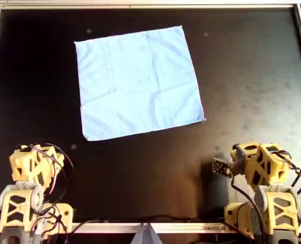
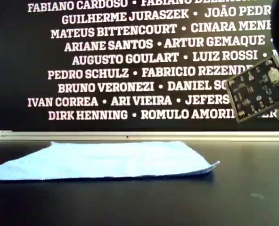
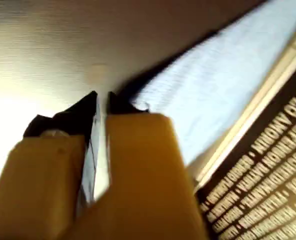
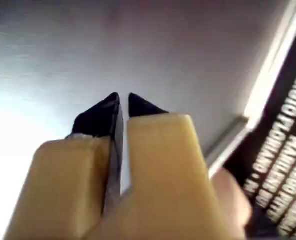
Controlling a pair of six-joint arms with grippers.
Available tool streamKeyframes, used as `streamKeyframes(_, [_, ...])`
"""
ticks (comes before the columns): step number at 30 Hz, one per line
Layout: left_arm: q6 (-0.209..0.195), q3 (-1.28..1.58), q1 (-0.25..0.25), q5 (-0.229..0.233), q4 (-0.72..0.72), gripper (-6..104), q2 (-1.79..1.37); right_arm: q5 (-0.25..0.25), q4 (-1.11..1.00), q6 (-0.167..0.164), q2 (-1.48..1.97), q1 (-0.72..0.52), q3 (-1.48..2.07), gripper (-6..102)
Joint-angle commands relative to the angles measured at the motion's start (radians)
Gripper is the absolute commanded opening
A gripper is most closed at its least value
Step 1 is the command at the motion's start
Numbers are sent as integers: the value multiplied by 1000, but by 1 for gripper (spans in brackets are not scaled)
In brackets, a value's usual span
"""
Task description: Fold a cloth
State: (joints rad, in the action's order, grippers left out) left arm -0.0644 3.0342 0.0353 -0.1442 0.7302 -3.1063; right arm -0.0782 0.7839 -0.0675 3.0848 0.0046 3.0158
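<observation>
Both grippers are nearly closed and empty: the left gripper [image 3: 102, 97] and right gripper [image 4: 123, 100] show black pointed tips on yellow plastic bodies. The cloth [image 1: 139, 82], a thin, faintly creased light-blue square, lies flat toward twelve o'clock on the matte black table [image 1: 252, 91] in the overhead view.

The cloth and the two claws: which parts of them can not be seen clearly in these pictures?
- Cloth: the exterior view's left edge cuts off its corner.
- Cloth, left wrist view: blurred, partly behind the left claw.
- Right claw: blurred; cloth outside its view.
- Overhead view: both claws' tips indistinct.
</observation>
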Motion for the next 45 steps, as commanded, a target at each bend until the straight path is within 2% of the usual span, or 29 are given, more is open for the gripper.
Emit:
streamKeyframes(1, [-6,-32,-23,-8,-72,22,-8,-9,-87,5,37,6,-11,19])
streamKeyframes(5, [2,-31,-23,-8,-77,45,-6,-9,-94,5,37,8,-21,37])
streamKeyframes(6, [3,-26,-23,-8,-77,51,-6,-9,-94,-5,37,8,-31,40])
streamKeyframes(8, [-5,-23,-25,-8,-77,60,-6,-9,-94,5,37,6,-46,47])
streamKeyframes(12, [0,-34,-25,-9,-75,71,-6,-11,-94,-11,37,9,-97,54])
streamKeyframes(16, [-5,-40,-34,-9,-72,72,-5,-32,-101,-11,37,11,-132,55])
streamKeyframes(18, [3,-37,-75,-9,-67,72,-3,-69,-101,-11,35,11,-133,55])
streamKeyframes(20, [-5,-34,-153,-8,-60,72,0,-106,-101,-11,32,11,-126,55])
streamKeyframes(22, [-8,-28,-253,-8,-60,72,0,-135,-101,-11,2,11,-132,55])
streamKeyframes(24, [-9,-29,-342,-3,-60,72,0,-150,-101,-12,-66,11,-147,55])
streamKeyframes(26, [-9,-29,-391,3,-60,72,0,-152,-103,-14,-167,11,-183,55])
streamKeyframes(29, [-9,-29,-399,9,-60,72,0,-153,-104,-32,-368,25,-293,55])
streamKeyframes(33, [-9,-40,-399,11,-61,72,0,-153,-104,-64,-638,123,-476,56])
streamKeyframes(37, [-9,-41,-399,11,-75,72,0,-150,-106,-52,-816,189,-598,56])
streamKeyframes(45, [-8,-35,-399,11,-95,72,0,-152,-118,-64,-1051,195,-718,56])
